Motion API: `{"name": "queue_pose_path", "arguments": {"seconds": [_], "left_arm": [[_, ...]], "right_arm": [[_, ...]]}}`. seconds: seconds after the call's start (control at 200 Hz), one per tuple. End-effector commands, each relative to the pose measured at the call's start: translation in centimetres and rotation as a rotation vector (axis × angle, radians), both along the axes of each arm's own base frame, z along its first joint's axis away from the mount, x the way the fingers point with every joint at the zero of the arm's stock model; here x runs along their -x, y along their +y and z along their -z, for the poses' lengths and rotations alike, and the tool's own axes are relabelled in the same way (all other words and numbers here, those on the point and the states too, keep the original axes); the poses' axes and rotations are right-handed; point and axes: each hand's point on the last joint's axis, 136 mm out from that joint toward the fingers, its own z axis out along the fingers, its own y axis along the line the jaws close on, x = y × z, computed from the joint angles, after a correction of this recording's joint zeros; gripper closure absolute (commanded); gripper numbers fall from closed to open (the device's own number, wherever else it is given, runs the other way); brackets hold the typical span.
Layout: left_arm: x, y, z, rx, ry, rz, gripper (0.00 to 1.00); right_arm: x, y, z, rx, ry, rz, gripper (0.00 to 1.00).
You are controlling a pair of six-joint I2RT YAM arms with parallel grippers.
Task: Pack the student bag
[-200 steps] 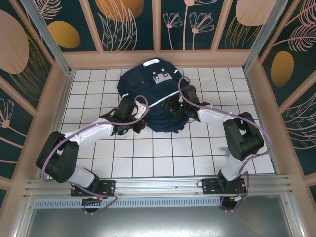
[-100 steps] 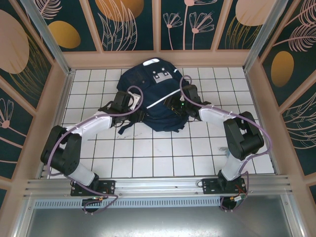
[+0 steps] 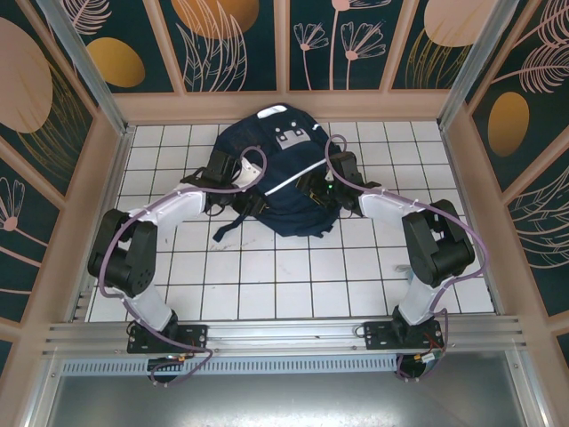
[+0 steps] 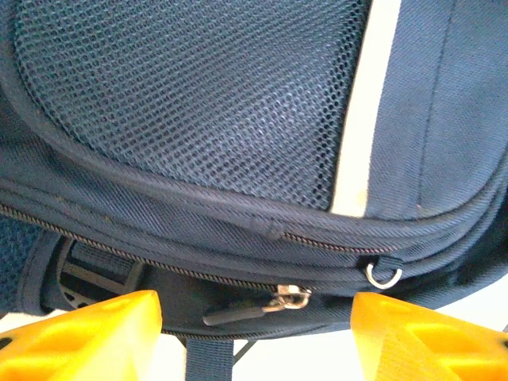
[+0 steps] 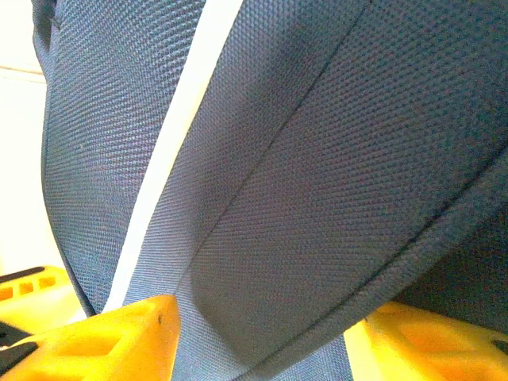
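The bag (image 3: 267, 147) lies on the tiled table (image 3: 267, 276), upper middle of the top view, against the back wall. It is dark navy, with a thin white stripe (image 3: 293, 181) crossing it diagonally and a grey-white patch (image 3: 292, 138) near its upper end. A dark strap (image 3: 227, 229) trails from its lower left edge onto the tiles. The left wrist view shows a mesh panel (image 4: 206, 87) at the top and closed zip lines below it, with a metal pull (image 4: 290, 299) and a small ring (image 4: 384, 275).

The left arm (image 3: 169, 213) reaches from the lower left up to the bag's left side. The left gripper (image 4: 254, 305) is released: its yellow fingers stand wide apart at the bottom corners, the pull lying between them untouched. The right arm (image 3: 391, 209) bends in from the right to the bag's right side. The right gripper (image 5: 262, 317) has navy fabric filling the gap between its parted fingers; I cannot tell whether it is clamped.
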Motion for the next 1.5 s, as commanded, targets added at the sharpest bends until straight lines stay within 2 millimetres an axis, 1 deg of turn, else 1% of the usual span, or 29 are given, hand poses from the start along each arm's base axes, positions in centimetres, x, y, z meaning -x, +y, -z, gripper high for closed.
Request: {"name": "queue_pose_path", "arguments": {"seconds": [0.0,0.14,0.275,0.335,0.41,0.601,0.751,0.851,0.916,0.961,1.026,1.036,1.051,1.221,1.341,1.416,1.496], "left_arm": [[1.0,-0.5,1.1,-0.003,0.051,0.095,0.34],[0.8,-0.8,2.0,-0.005,0.068,0.116,0.35],[0.3,-0.9,2.6,-0.016,0.065,0.126,0.42],[0.2,-1.0,2.6,-0.018,0.058,0.132,0.49],[0.3,-1.1,2.4,-0.010,0.053,0.143,0.62],[1.0,-1.6,1.8,0.024,0.072,0.168,0.85],[1.6,-1.4,1.1,0.045,0.071,0.141,0.94],[1.4,-1.8,-0.2,0.108,0.090,0.076,1.00],[1.1,-2.0,-0.9,0.156,0.115,0.004,1.00],[1.2,-2.2,-1.1,0.192,0.135,-0.026,1.00],[1.9,-2.7,-1.1,0.242,0.168,-0.030,1.00],[2.0,-2.8,-1.9,0.256,0.154,-0.026,1.00],[2.2,-2.9,-2.2,0.267,0.150,-0.023,1.00],[4.6,-4.5,-3.4,0.284,0.147,0.027,1.00],[6.0,-6.9,-4.6,0.313,0.153,0.081,1.00],[6.7,-8.2,-4.8,0.311,0.159,0.106,1.00],[7.2,-9.7,-4.8,0.348,0.183,0.123,1.00]], "right_arm": [[-2.6,0.1,-2.2,-0.023,-0.093,0.021,0.43],[-2.6,0.0,-2.1,-0.021,-0.089,0.022,0.43],[-2.7,0.1,-2.2,-0.024,-0.089,0.019,0.43],[-2.7,0.2,-2.1,-0.026,-0.085,0.017,0.43],[-2.7,0.4,-2.0,-0.029,-0.080,0.013,0.43],[-2.8,0.5,-1.9,-0.035,-0.077,0.008,0.44],[-2.8,0.9,-1.8,-0.034,-0.074,0.001,0.44],[-2.8,1.4,-1.6,-0.037,-0.073,-0.011,0.44],[-2.9,1.9,-1.6,-0.044,-0.074,-0.015,0.45],[-3.1,2.1,-1.7,-0.051,-0.076,-0.015,0.45],[-3.4,2.5,-2.0,-0.061,-0.083,-0.018,0.45],[-3.4,2.6,-2.0,-0.062,-0.084,-0.018,0.46],[-3.5,2.7,-2.0,-0.064,-0.084,-0.018,0.45],[-4.1,3.7,-2.6,-0.073,-0.100,-0.032,0.46],[-4.2,4.4,-2.9,-0.083,-0.103,-0.045,0.46],[-4.0,4.8,-3.3,-0.098,-0.110,-0.052,0.46],[-3.8,4.8,-3.6,-0.107,-0.120,-0.056,0.46]]}}
